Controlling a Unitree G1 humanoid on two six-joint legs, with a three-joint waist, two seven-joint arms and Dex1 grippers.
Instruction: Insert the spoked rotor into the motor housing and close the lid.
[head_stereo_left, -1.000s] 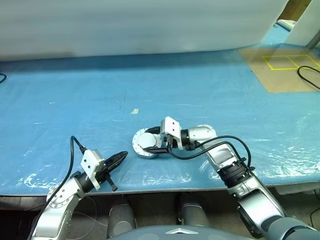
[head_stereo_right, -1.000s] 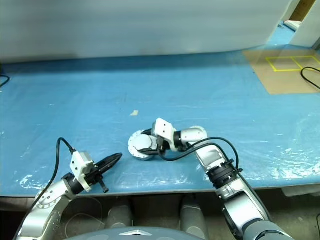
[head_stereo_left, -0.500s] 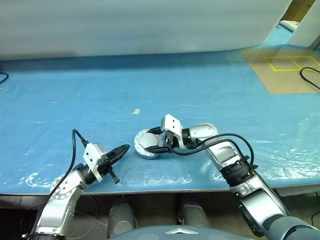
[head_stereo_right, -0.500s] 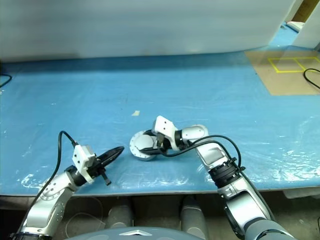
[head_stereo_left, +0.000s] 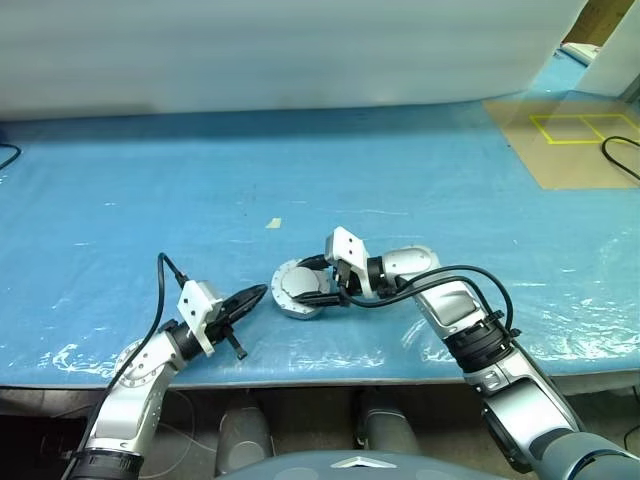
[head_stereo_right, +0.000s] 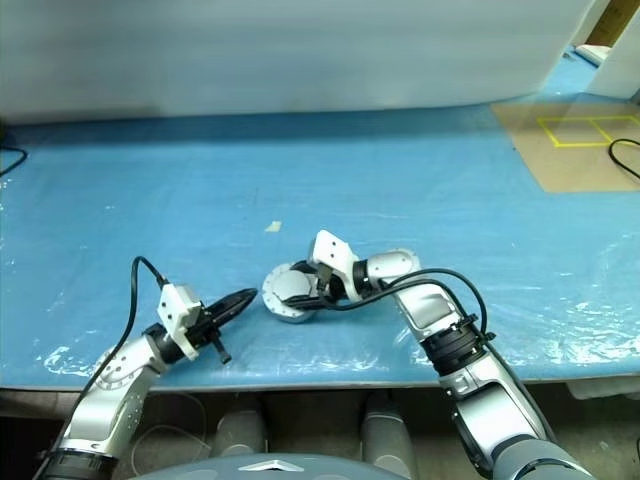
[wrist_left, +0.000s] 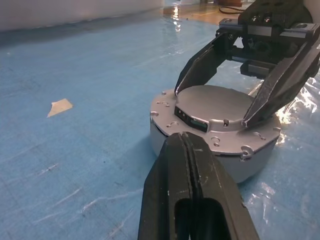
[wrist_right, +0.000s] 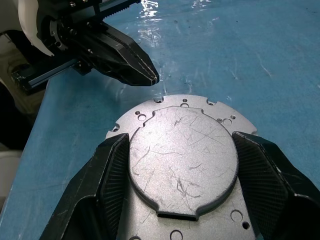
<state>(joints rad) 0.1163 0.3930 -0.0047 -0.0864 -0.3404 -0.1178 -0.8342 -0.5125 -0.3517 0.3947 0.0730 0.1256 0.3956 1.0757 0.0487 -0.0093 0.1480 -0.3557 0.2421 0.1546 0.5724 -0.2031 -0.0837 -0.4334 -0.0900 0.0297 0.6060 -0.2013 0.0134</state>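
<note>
Your right pincer (head_stereo_left: 318, 289) has its two fingers spread wide around the round silver unit on the table (head_stereo_left: 420, 180), one finger pressed against each side of the raised smooth grey disc, which I take to be the lid (wrist_right: 182, 155), seated on the motor housing (wrist_left: 220, 150). That grip seems meant to steady or press the lid down. The spoked rotor is presumably already inside, though you can't confirm that. Your left pincer (head_stereo_left: 258, 293) is fully closed and empty, pointing at the housing's near edge from just beside it, apparently ready to brace or nudge. A small paper scrap (head_stereo_left: 272, 223) lies farther back.
</note>
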